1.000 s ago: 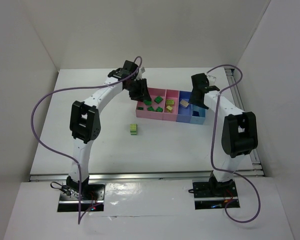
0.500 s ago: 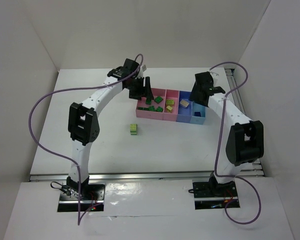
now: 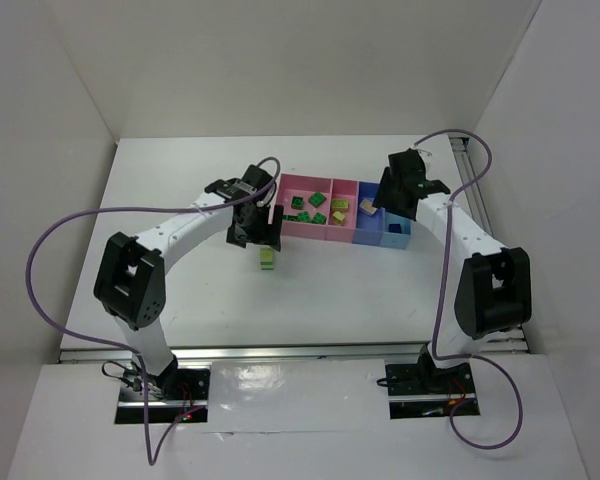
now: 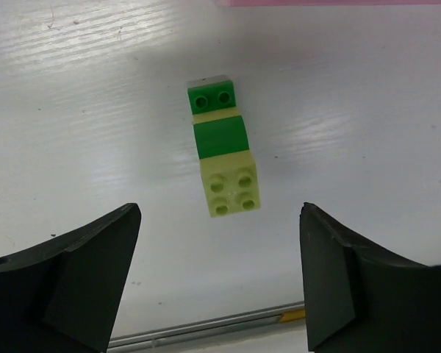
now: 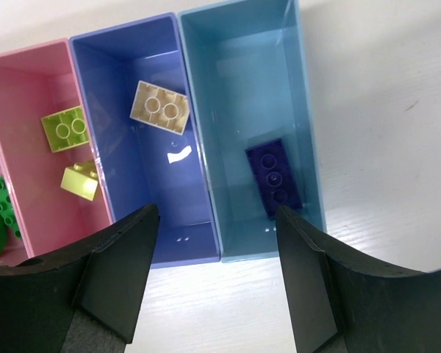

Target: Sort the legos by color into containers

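Note:
A joined green and lime-yellow lego stack (image 4: 222, 168) lies on the white table, seen in the top view (image 3: 268, 258) just in front of my left gripper (image 3: 262, 236), which is open and empty above it (image 4: 219, 276). The bin row (image 3: 346, 238) holds green legos (image 3: 308, 208) in the left pink bin, lime-yellow legos (image 5: 65, 129) in the second pink bin, a cream lego (image 5: 160, 107) in the dark blue bin and a dark blue lego (image 5: 273, 173) in the cyan bin. My right gripper (image 5: 214, 283) is open and empty over the blue bins (image 3: 392, 192).
White walls enclose the table on the left, back and right. A metal rail (image 3: 290, 350) runs along the near edge. Purple cables (image 3: 60, 230) loop off both arms.
My left gripper has moved from over the left pink bin to the front left and down toward the lego stack on the table. My right gripper has shifted slightly over the blue bins.

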Robot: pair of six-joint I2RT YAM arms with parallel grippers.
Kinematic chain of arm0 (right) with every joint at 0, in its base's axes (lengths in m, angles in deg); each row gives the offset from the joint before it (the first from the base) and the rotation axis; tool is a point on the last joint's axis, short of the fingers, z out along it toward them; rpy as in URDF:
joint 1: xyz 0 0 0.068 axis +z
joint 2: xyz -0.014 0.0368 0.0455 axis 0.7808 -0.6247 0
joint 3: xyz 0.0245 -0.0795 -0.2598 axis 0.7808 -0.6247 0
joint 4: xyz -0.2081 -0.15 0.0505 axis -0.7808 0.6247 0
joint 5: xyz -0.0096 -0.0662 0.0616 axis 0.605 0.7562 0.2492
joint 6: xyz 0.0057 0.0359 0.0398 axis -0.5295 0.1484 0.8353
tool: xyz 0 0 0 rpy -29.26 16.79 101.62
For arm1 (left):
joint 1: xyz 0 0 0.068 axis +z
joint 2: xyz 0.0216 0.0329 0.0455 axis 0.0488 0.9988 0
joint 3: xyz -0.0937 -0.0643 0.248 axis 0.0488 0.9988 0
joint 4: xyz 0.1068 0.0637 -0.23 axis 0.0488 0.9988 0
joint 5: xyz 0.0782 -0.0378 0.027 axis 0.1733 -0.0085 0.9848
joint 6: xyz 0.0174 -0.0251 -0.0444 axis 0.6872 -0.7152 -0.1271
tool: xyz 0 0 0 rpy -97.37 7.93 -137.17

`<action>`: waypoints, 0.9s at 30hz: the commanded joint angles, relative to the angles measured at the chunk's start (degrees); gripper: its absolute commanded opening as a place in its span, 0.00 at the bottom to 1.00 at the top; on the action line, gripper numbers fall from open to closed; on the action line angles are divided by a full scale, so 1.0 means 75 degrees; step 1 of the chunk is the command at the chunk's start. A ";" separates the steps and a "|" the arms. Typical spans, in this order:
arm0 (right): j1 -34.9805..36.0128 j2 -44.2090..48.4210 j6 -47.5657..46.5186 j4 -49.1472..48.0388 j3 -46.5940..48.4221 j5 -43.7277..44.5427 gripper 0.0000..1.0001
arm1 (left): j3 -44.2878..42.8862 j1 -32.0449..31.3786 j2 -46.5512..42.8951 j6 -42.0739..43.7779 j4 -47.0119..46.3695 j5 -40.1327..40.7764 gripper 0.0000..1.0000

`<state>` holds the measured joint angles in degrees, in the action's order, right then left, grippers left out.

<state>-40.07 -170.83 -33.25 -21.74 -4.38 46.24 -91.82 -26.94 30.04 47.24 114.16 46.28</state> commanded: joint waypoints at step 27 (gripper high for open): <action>0.0138 0.1015 -0.1755 -0.1106 -0.0142 -0.5281 0.73 | -0.0421 0.0612 -0.0360 0.1003 -0.0900 -0.2929 0.00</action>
<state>-39.48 -167.68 -40.76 -24.37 -5.21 26.22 -93.27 -25.80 33.76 50.39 111.21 37.34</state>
